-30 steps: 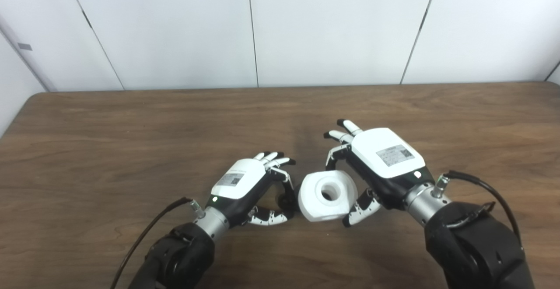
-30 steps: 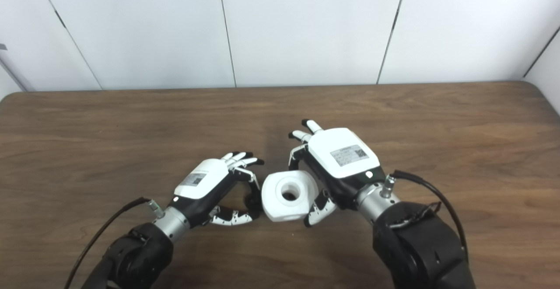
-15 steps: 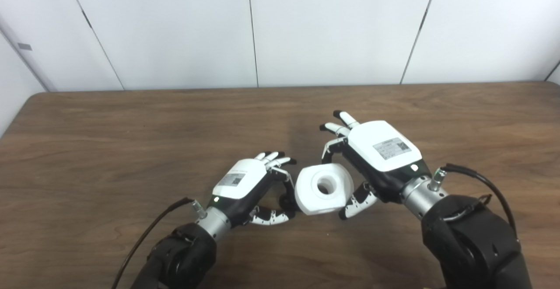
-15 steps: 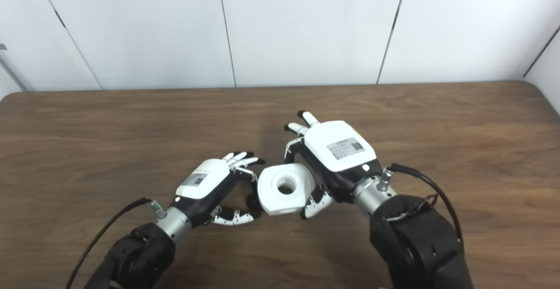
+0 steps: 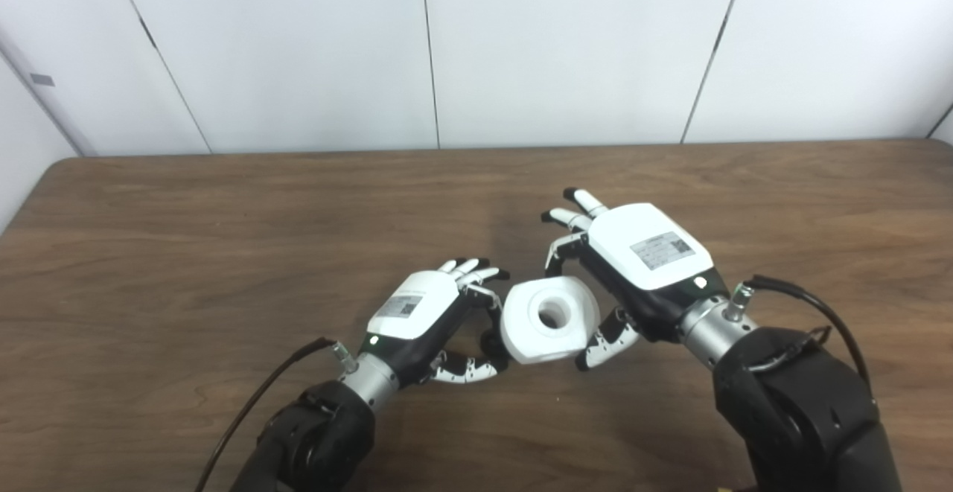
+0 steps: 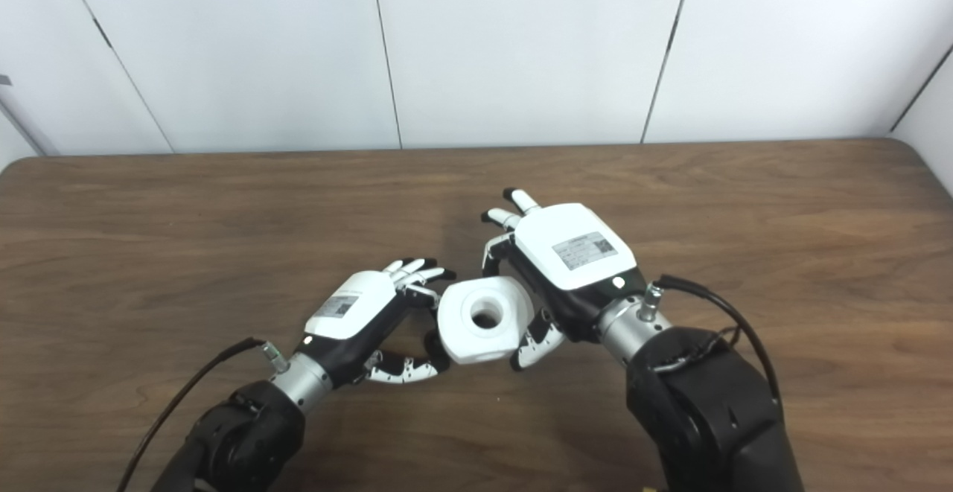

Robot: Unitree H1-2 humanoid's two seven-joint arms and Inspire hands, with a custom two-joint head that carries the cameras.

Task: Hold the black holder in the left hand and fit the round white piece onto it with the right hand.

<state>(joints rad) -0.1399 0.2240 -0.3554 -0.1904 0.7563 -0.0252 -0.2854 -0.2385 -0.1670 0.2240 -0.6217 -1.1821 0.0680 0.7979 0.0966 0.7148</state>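
Chunky round white piece [image 5: 549, 321] with central hole, gripped by right hand [image 5: 633, 269]; left hand [image 5: 424, 317] grips black holder [image 5: 489, 343].

A dark wood-grain table [image 5: 223, 216] with rounded far corners fills the lower view — behind it a white panelled wall [image 5: 558, 45], split by thin dark seams.

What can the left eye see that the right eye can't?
Only the left eye view shows the table's left side edge, with pale wall beside it. Only the right eye view shows the table's right side edge. Both show the left hand pinching the small black holder, mostly hidden, and the right hand holding the round white piece right up against it.
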